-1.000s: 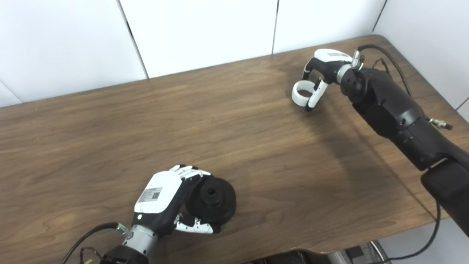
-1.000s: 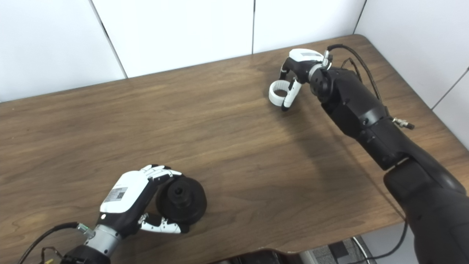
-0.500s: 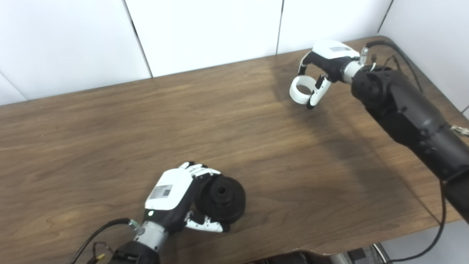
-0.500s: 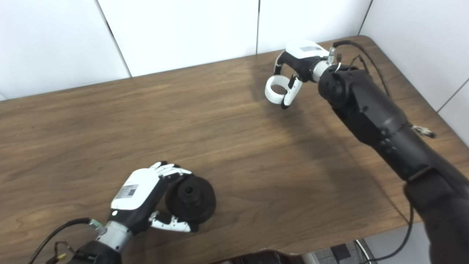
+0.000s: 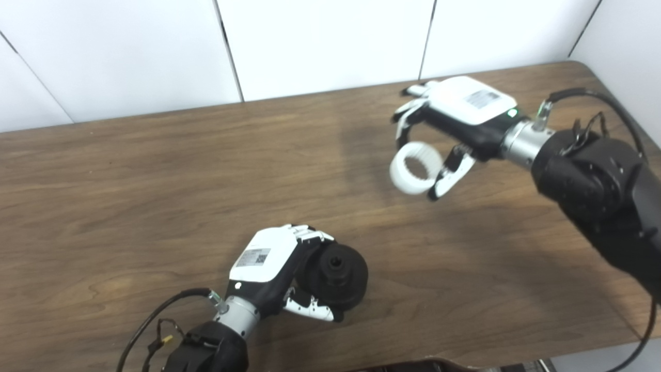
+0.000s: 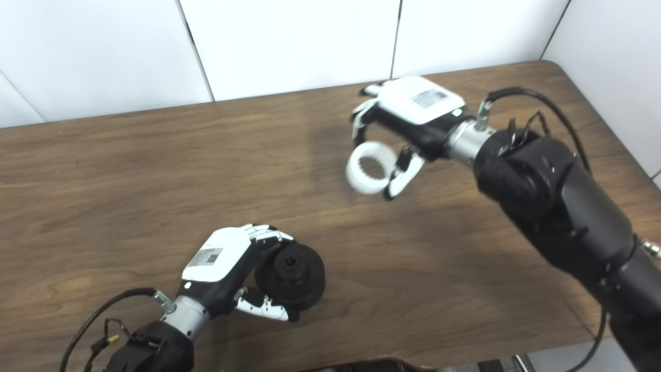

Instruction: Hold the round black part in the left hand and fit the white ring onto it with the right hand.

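Now the right robot hand (image 5: 454, 121) is pinching the light, rigid ring (image 5: 414, 168) by its rim; the left robot hand (image 5: 273, 268) is gripping the black part (image 5: 338, 268).

**Plastic parts on a wood-grain top**

The brown wood-grain table (image 5: 155, 170) looks smooth with a dull sheen. The round black part (image 5: 335, 276) seems matt plastic. The white toothed plastic ring (image 5: 414, 168) is matt too. Both hands have glossy white shells, with bare brushed-metal wrists on the right hand (image 5: 454, 121) and left hand (image 5: 273, 268).
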Tool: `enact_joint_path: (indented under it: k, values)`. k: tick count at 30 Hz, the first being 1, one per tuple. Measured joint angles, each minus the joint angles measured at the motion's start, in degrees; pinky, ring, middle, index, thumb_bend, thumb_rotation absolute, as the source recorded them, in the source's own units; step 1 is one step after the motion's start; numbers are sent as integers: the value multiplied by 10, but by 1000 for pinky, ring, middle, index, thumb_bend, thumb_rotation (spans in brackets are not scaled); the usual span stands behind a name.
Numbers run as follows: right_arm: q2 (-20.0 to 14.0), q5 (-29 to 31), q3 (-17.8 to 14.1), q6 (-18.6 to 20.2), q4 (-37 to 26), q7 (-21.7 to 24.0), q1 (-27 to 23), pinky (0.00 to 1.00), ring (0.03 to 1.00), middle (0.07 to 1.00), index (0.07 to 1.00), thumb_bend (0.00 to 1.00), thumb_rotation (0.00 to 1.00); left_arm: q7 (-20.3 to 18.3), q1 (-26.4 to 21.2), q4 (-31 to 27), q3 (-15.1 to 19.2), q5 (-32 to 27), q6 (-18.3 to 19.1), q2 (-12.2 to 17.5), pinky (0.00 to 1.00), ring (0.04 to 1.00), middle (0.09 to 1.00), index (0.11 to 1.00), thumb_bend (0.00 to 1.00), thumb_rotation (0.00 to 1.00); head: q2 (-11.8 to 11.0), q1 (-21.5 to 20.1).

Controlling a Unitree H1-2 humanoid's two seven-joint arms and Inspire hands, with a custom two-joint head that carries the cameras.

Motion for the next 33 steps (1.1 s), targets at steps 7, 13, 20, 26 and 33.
enact_joint_path:
  k: [7, 13, 20, 26, 33]
  values:
    - [41, -12, 12, -1, -61, 51, 18, 988, 955, 819, 479, 527, 151, -1, -4, 2, -3, 15, 3, -5, 906, 845, 774, 483, 526, 59, 9, 15]
    - [73, -29, 21, -1, -88, 96, 18, 994, 959, 819, 479, 527, 150, -3, -6, 3, -4, 17, 6, -10, 913, 851, 777, 483, 525, 59, 18, 27]
    - [101, -38, 27, -22, -98, 117, 40, 977, 956, 822, 479, 527, 148, -22, -15, 3, -9, 27, 19, -15, 909, 852, 779, 483, 524, 60, 23, 33]
    - [129, -58, 27, -23, -98, 130, 63, 986, 954, 825, 480, 527, 146, -24, -17, 3, -10, 28, 21, -17, 902, 852, 777, 483, 525, 60, 27, 33]
    - [143, -75, 27, -46, -77, 129, 85, 978, 952, 829, 480, 527, 147, -30, -17, 0, -11, 32, 24, -19, 899, 854, 780, 484, 525, 60, 30, 32]
